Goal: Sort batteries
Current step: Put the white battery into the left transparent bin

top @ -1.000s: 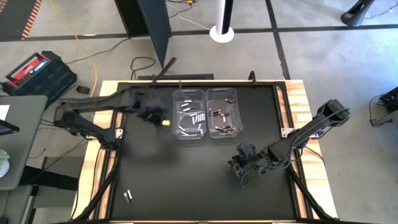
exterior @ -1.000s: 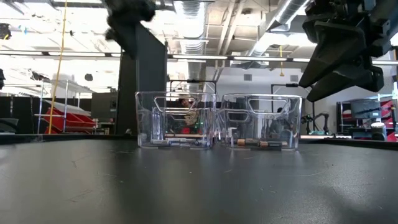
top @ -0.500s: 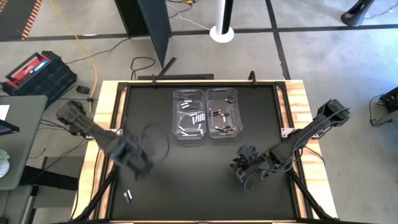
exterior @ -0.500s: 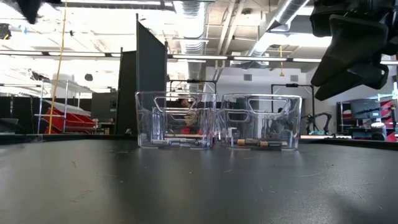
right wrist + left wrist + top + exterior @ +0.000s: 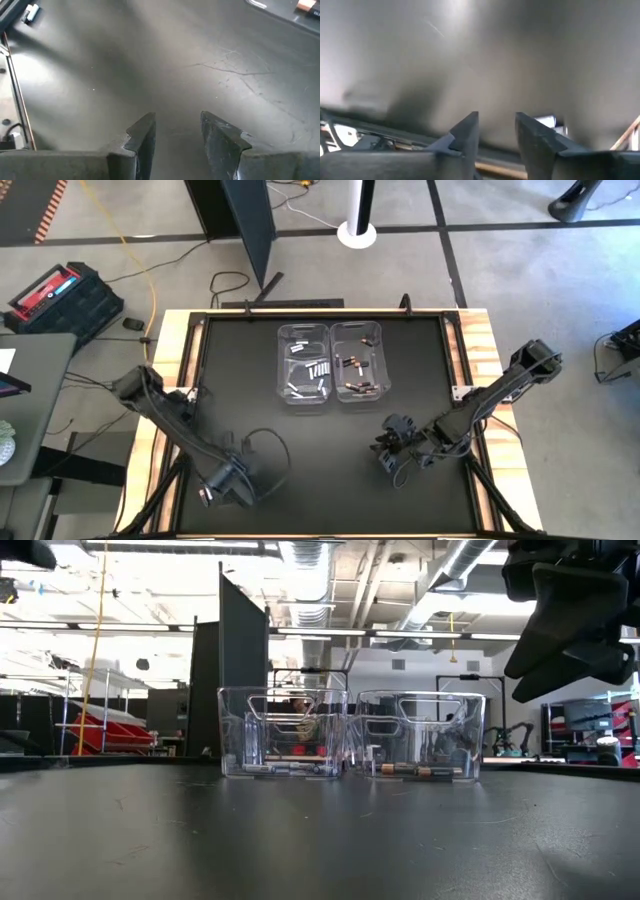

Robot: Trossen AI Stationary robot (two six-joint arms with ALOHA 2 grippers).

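Two clear bins stand side by side at the table's far middle. The left bin point(image 5: 303, 365) holds silvery batteries point(image 5: 318, 370); the right bin point(image 5: 358, 362) holds dark, copper-toned batteries point(image 5: 360, 387). Loose batteries point(image 5: 205, 496) lie near the table's near left corner. My left gripper point(image 5: 222, 483) points down just beside them, open; its wrist view shows one light battery point(image 5: 546, 121) on the mat next to a fingertip, outside the gap point(image 5: 496, 120). My right gripper point(image 5: 391, 463) hangs open above the mat at the near right, with nothing between its fingers point(image 5: 177, 122).
A black mat point(image 5: 320, 440) covers the table inside a wooden frame point(image 5: 480, 350). Bare mat lies between the bins and the near edge. In the low view my right gripper point(image 5: 570, 620) hangs high at the right, clear of the bins point(image 5: 350, 735).
My left gripper has swung from beside the left bin toward the table's near left corner, sinking and turning on the way, and now hangs over the loose batteries. The bins and their batteries have kept their places.
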